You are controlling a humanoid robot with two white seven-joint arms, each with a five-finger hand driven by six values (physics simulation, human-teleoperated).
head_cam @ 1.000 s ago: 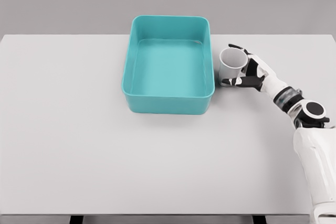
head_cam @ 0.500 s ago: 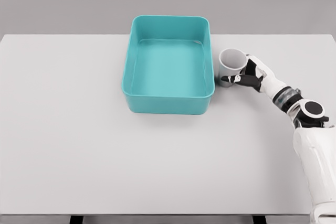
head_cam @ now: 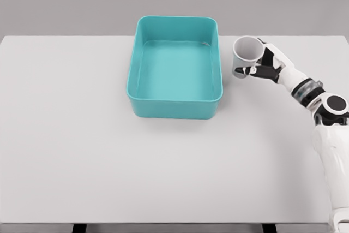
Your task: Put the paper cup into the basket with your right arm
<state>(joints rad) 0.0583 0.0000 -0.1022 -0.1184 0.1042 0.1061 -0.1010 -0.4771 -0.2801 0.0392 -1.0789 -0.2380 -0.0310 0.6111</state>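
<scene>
- White paper cup [head_cam: 246, 53] sits in the right hand [head_cam: 265, 68], just right of the teal basket [head_cam: 174, 100], its mouth open upward.
- Fingers [head_cam: 246, 71] wrap the lower wall, clamped on it; whether the base touches the table [head_cam: 65, 151] I cannot tell.
- Likely very light and thin-walled, so it should crush under a hard squeeze.
- Best held around the side wall, gently, below the stiffer rim.
- Left arm is out of view.
</scene>
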